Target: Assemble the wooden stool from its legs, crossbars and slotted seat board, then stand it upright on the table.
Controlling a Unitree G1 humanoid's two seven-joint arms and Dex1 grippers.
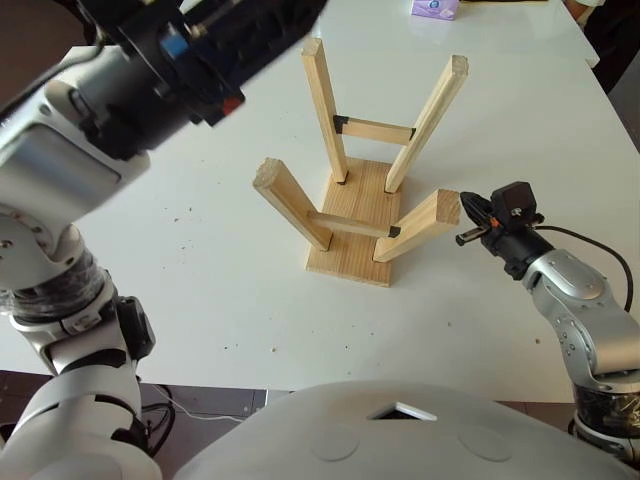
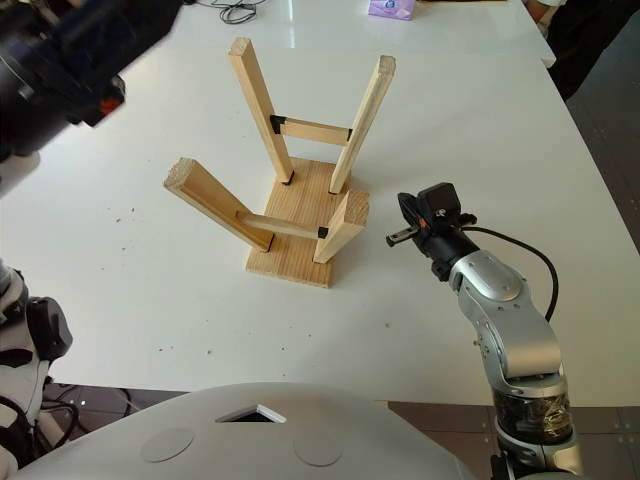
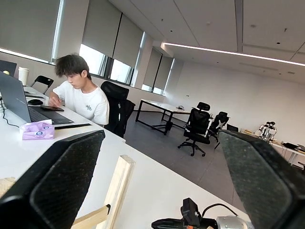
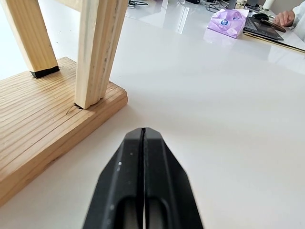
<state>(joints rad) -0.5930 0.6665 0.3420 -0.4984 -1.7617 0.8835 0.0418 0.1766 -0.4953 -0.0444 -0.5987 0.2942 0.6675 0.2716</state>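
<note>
The wooden stool stands upside down on the white table, its seat board (image 1: 350,262) lying flat. Its legs point up and splay outward, with the two far legs (image 1: 325,110) (image 1: 428,120) joined by a crossbar (image 1: 378,130). A second crossbar (image 1: 352,224) links the two near legs (image 1: 290,203) (image 1: 420,225). My right gripper (image 1: 470,210) is shut and empty, low over the table just right of the near right leg, its tips (image 4: 143,131) aimed just past the board's corner (image 4: 43,114). My left gripper (image 3: 162,135) is open and held high above the table's left side, higher than the leg tops.
A purple tissue pack (image 1: 434,8) lies at the table's far edge. The table's right edge (image 1: 610,100) runs close behind my right arm. Bare white tabletop (image 1: 200,270) spreads left of and in front of the stool.
</note>
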